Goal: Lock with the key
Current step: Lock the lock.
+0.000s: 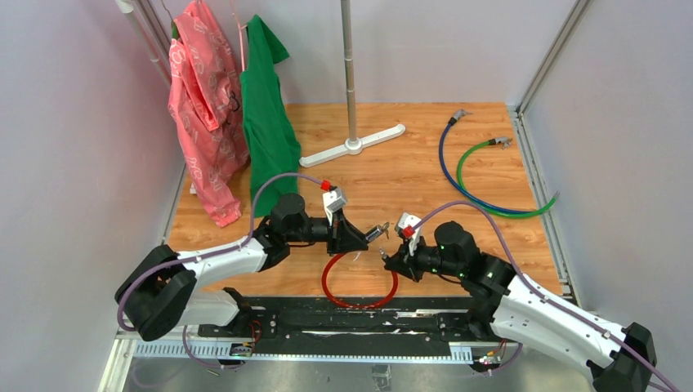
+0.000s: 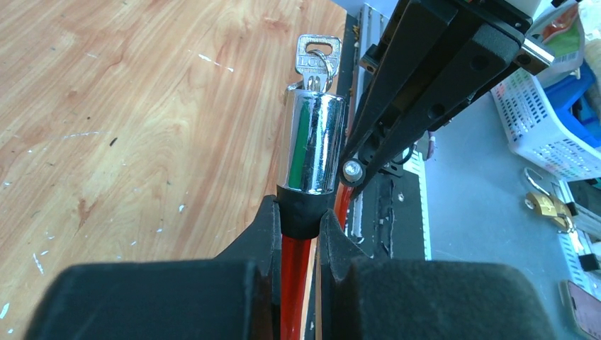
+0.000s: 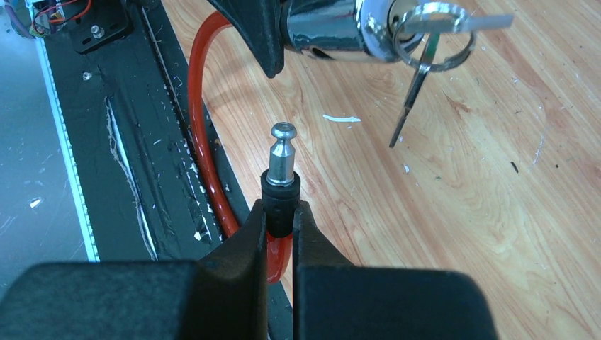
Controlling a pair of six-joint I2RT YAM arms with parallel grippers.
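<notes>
A red cable lock (image 1: 359, 292) loops on the wood floor between the two arms. My left gripper (image 2: 298, 219) is shut on the black collar just under the lock's chrome barrel (image 2: 315, 145). The key (image 2: 319, 53) sticks out of the barrel's far end. In the right wrist view the key (image 3: 453, 21) sits in the barrel (image 3: 333, 28) on a ring, and a second key (image 3: 411, 92) dangles from that ring. My right gripper (image 3: 280, 212) is shut on the black collar of the cable's other end. Its metal pin (image 3: 282, 152) points up, a short gap below the barrel.
Blue and green cables (image 1: 458, 171) lie at the back right. A white rack base (image 1: 353, 145) with its pole, a pink garment (image 1: 204, 106) and a green garment (image 1: 266, 114) stand at the back. A black rail (image 1: 343, 320) runs along the near edge.
</notes>
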